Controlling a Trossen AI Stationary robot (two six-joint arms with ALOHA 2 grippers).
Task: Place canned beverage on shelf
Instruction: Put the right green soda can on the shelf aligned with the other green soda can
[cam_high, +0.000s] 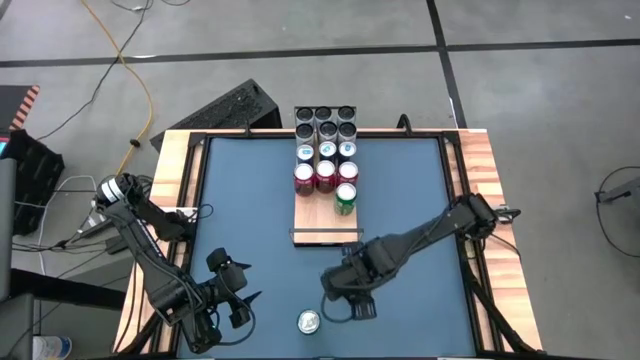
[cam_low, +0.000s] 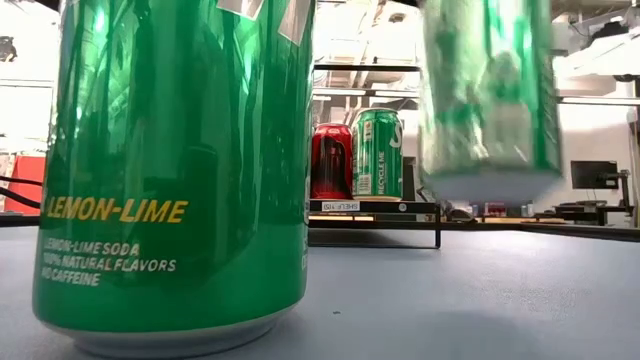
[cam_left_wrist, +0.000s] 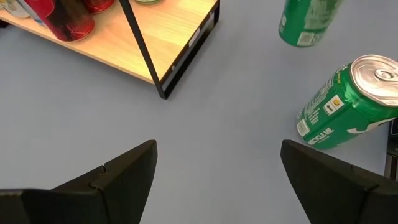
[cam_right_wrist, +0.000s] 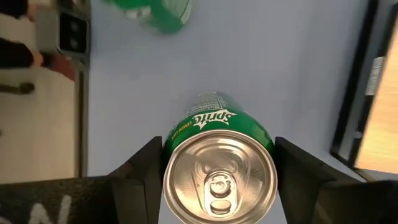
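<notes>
**Mia:** What's at the lower left of the high view?

**Ben:** The left gripper (cam_high: 232, 295). Its jaws are spread wide and hold nothing. It just waits there.

**Mia:** And the green thing at the bottom middle?

**Ben:** That's the other can (cam_high: 308, 321). It stands upright on the blue tabletop (cam_high: 400, 200), alone.

**Mia:** Where's the shelf (cam_high: 325, 225)?

**Ben:** Just above the middle. Cans fill its far part. The near end is bare wood next to one green can.

**Mia:** Who has the can (cam_right_wrist: 217, 168)?

**Ben:** The right gripper (cam_high: 350, 295), right of the bottom middle. Its jaws pinch the can's two sides. In the low view it hangs in the upper right, off the tabletop.

**Mia:** Is it hard to carry?

**Ben:** I think it's a bit heavy if it's full. The sides look smooth and shiny, so it could slip. The metal is thin, so a hard squeeze could dent it.

**Mia:** Where's the best place to hold it?

**Ben:** Around the middle of the sides, I'd say, keeping it upright.
</notes>
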